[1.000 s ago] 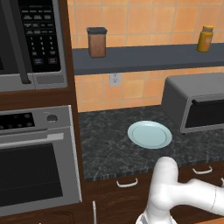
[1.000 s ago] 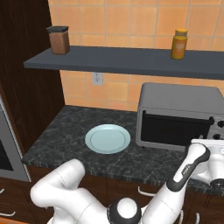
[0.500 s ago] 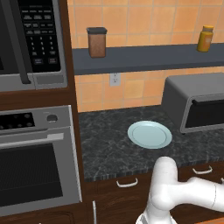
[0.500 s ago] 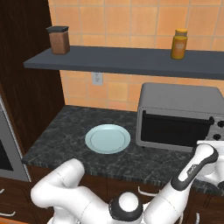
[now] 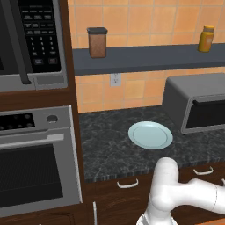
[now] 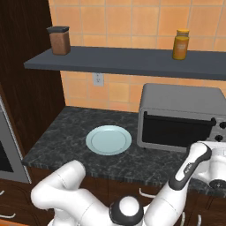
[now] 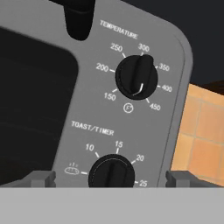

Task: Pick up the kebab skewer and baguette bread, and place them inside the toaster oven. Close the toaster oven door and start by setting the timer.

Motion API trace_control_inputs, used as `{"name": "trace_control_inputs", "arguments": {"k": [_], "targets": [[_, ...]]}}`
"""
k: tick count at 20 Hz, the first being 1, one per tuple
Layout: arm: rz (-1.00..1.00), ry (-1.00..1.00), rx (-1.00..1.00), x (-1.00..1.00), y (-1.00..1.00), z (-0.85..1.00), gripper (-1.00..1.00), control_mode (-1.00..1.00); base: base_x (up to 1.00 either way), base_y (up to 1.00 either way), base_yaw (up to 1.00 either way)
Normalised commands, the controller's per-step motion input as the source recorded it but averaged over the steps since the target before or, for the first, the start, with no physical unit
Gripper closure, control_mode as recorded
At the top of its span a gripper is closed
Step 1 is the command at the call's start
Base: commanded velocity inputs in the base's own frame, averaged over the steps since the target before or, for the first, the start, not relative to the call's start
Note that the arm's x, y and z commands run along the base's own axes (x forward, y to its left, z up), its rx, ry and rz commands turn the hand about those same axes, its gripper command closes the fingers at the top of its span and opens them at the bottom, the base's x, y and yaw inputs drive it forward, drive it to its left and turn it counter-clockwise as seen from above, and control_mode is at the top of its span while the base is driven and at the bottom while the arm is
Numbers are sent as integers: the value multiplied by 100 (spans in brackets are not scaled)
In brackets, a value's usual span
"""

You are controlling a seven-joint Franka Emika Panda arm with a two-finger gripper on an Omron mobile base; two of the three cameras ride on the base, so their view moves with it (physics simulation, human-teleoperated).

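My gripper [image 7: 110, 178] spread wide, grasping nothing, fingertips [image 7: 43, 178] flanking toast/timer knob [image 7: 112, 173] on toaster oven [image 6: 181, 115] control panel, right end of front face. Knob between tips, contact unclear. Temperature knob [image 7: 136, 77] above it, well clear. Toaster oven sits at right end of counter [image 6: 57, 141], against tiled back wall; toaster oven door [image 6: 175, 128] shut, dark glass, contents not visible. Pale blue plate [image 6: 108, 140] bare, mid-counter, just left of toaster oven. Skewer, baguette: cannot tell where.
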Motion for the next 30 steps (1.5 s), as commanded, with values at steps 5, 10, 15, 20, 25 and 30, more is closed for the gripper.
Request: {"name": "trace_control_inputs", "arguments": {"k": [5, 10, 15, 20, 25, 30], "targets": [[-11, 0, -1, 24, 0, 0, -100, -100, 0, 0, 0], [-10, 0, -1, 26, 0, 0, 100, -100, 0, 0, 0], [-1, -3, -1, 26, 0, 0, 100, -100, 0, 0, 0], [0, -7, 0, 13, 0, 0, 100, -100, 0, 0, 0], [0, -8, -2, 11, 0, 0, 100, -100, 0, 0, 0], [0, -1, -2, 10, 0, 1, 100, -100, 0, 0, 0]]}}
